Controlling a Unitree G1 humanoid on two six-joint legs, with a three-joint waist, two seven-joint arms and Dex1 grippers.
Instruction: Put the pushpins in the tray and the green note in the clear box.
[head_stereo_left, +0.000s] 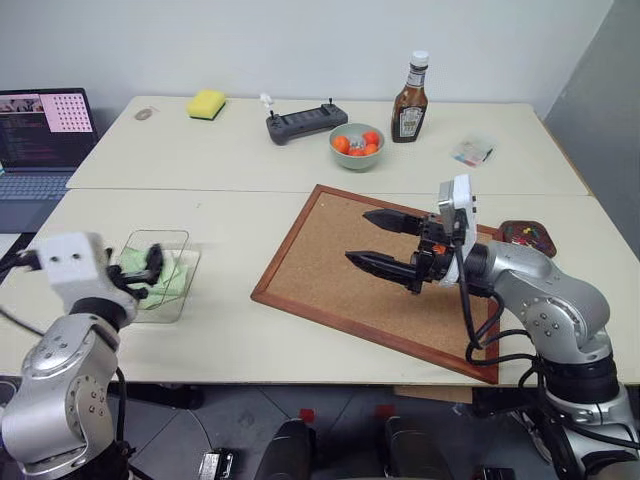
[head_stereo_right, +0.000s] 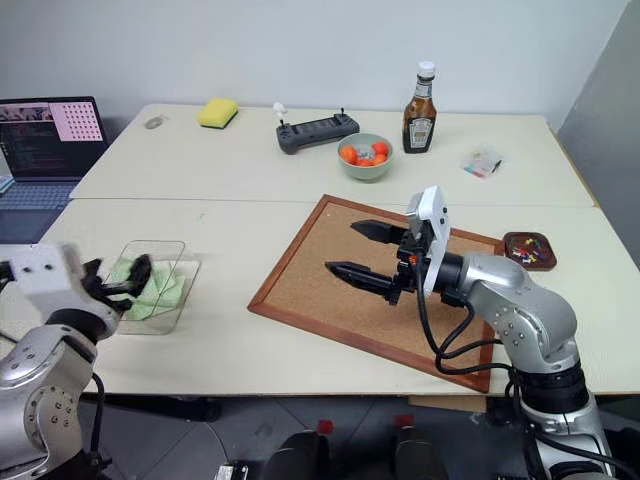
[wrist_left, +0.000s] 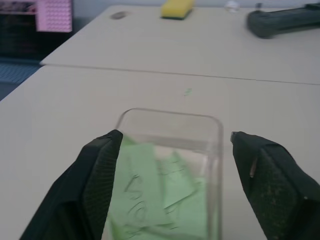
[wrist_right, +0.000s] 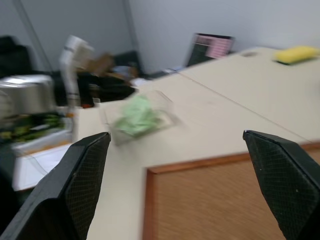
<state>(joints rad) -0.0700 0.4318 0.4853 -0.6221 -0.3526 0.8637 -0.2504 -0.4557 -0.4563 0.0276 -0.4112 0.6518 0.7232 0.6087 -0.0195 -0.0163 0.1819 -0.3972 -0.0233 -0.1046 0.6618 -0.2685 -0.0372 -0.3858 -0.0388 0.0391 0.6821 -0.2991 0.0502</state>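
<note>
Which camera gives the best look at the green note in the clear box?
The left wrist view: the green note lies close up inside the clear box, its pen marks visible. Both eye views show it small; the right wrist view shows it blurred.

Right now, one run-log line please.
left end effector: open over clear box | green note: in box | right end effector: open over corkboard | pushpins: in tray

The green note (wrist_left: 150, 200) bears illegible handwriting.
</note>
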